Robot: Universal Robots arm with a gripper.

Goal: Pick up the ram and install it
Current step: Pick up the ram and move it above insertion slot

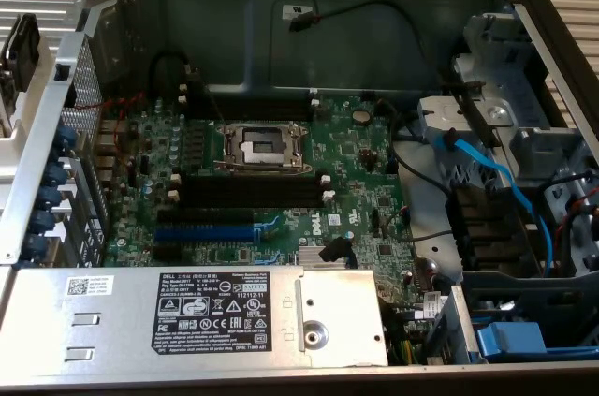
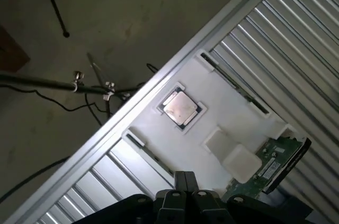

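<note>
Step in hand: pick-up phase, as judged; nothing is lifted and the install is not begun.
Gripper (image 2: 184, 179): seen in the wrist view with its fingers pressed together; nothing is held between them.
Ram (image 2: 149, 154): taken to be the thin dark strip set edge-on in a groove of the white tray (image 2: 222, 113), at the tray end nearest the gripper; it is not touched.
Second stick (image 2: 234, 83): a like strip is seen in the groove at the tray's far end, well apart from the first.
Other tray contents: a processor chip (image 2: 181, 107) is seated in a square recess between the two grooves; a green board (image 2: 276, 161) is noted at one corner, just beside two raised white blocks.
Support: the tray is carried on a slatted metal table (image 2: 302, 33), close to its edge.
Memory slots (image 1: 248, 192): in the exterior view, long black slots with white end clips are seen just beside the CPU socket (image 1: 262, 145) on the motherboard (image 1: 360, 195); they are judged unoccupied.
Blue expansion slot (image 1: 204, 230): placed between the memory slots and the power supply (image 1: 187, 307); not the target.
What the pick calls for (judged): the jaws must be opened before the stick can be straddled; the fingers must be squared across its thin edge. A straight lift out of the groove is needed, so that the board is not levered.
</note>
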